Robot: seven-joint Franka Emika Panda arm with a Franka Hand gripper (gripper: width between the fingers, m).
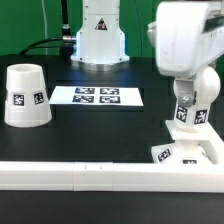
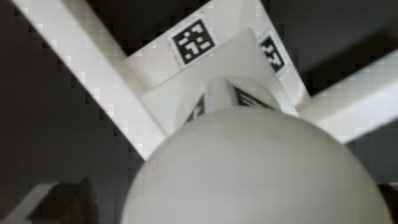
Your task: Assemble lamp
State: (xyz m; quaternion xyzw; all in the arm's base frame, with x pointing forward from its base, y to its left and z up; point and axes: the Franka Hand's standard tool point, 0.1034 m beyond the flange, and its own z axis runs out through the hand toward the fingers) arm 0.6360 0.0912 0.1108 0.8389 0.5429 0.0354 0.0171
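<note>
Jaws stand open over the bulb (image 2: 249, 165), apparently seated on the base (image 1: 195, 150). Recommended: centre on the head, close squarely, avoid tilting.

Black matte table (image 1: 110, 125) across the exterior view, evenly lit, faint sheen only. Flat on it near the middle: the marker board (image 1: 97, 96) with four tags. Long white rail (image 1: 60, 175) along the near edge, spanning the full width. Bright green backdrop (image 1: 30, 20) behind — clearly visible. In the wrist view, same dark surface, blurred.
</note>
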